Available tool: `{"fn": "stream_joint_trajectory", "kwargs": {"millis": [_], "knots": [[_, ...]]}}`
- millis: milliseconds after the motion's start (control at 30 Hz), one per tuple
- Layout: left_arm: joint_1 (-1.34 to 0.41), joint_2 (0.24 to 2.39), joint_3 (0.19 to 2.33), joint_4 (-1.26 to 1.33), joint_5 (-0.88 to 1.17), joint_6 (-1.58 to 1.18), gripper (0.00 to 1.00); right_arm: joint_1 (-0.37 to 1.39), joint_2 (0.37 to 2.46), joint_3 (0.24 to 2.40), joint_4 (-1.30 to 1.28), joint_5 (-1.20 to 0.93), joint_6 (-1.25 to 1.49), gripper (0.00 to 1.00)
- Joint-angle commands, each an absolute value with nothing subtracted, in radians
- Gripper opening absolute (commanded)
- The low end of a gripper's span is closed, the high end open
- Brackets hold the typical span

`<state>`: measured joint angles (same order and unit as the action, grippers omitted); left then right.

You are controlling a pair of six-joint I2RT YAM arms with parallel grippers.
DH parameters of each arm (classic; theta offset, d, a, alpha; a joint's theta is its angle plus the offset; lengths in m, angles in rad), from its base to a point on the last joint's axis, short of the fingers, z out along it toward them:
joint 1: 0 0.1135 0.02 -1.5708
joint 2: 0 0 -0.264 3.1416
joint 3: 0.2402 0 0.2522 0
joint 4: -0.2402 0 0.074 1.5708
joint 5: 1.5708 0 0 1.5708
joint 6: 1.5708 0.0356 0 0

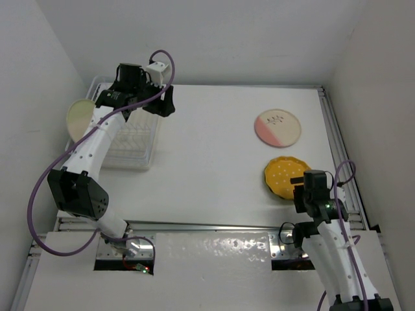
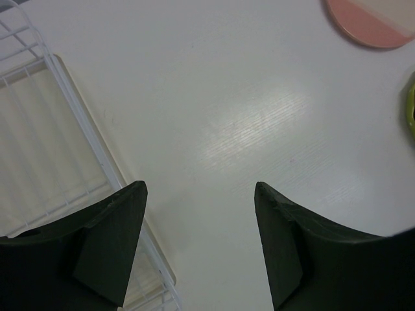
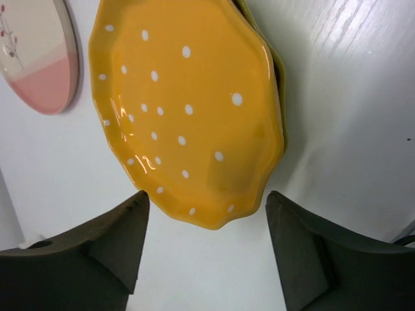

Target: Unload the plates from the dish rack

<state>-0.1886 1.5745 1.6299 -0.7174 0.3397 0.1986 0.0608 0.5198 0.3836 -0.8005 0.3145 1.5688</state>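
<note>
Right tool (image 3: 206,196) open, empty, at near rim of orange plate (image 3: 188,103). Orange plate stacked on green plate (image 2: 410,110), flat on tabletop (image 1: 207,162). White-and-pink plate (image 1: 277,127) just beyond. Left tool (image 2: 200,188) open, empty, over right edge of dish rack (image 1: 133,146). Cream plate (image 1: 81,118) at rack's left side.

L claw (image 2: 198,188), R claw (image 3: 206,195): both open.

My top camera looks down from above and behind over the whole desk (image 1: 214,149). My left wrist view faces the desk closely beside the rack (image 2: 39,129). My right wrist view hangs close over the orange plate (image 3: 188,110). All three share the pink plate (image 1: 277,127).
</note>
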Motion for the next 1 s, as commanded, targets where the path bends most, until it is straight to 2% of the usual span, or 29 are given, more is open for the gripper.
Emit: {"fn": "stream_joint_trajectory", "kwargs": {"millis": [0,100,200,300,400,500,533,667,967], "knots": [[-0.181,1.562,1.675,-0.712,0.324,0.216,0.65,0.058,0.534,0.404,-0.848,0.351,1.584,0.69],[-0.181,1.560,1.680,-0.715,0.325,0.218,0.66,0.058,0.523,0.377,-0.867,0.364,1.632,0.65],[-0.181,1.559,1.680,-0.718,0.327,0.219,0.66,0.058,0.518,0.354,-0.885,0.377,1.680,0.50],[-0.181,1.557,1.677,-0.718,0.327,0.219,0.66,0.058,0.528,0.331,-0.861,0.383,1.689,0.48],[-0.181,1.555,1.677,-0.718,0.327,0.221,0.66,0.058,0.554,0.321,-0.813,0.394,1.681,0.32],[-0.181,1.552,1.675,-0.722,0.324,0.224,0.66,0.058,0.575,0.314,-0.772,0.400,1.674,0.23],[-0.181,1.552,1.675,-0.723,0.319,0.224,0.66,0.058,0.577,0.313,-0.761,0.397,1.669,0.14],[-0.181,1.551,1.675,-0.727,0.314,0.227,0.66,0.057,0.591,0.305,-0.747,0.374,1.689,0.00],[-0.179,1.552,1.675,-0.727,0.304,0.233,0.66,0.058,0.558,0.261,-0.670,0.295,1.764,0.00]]}}
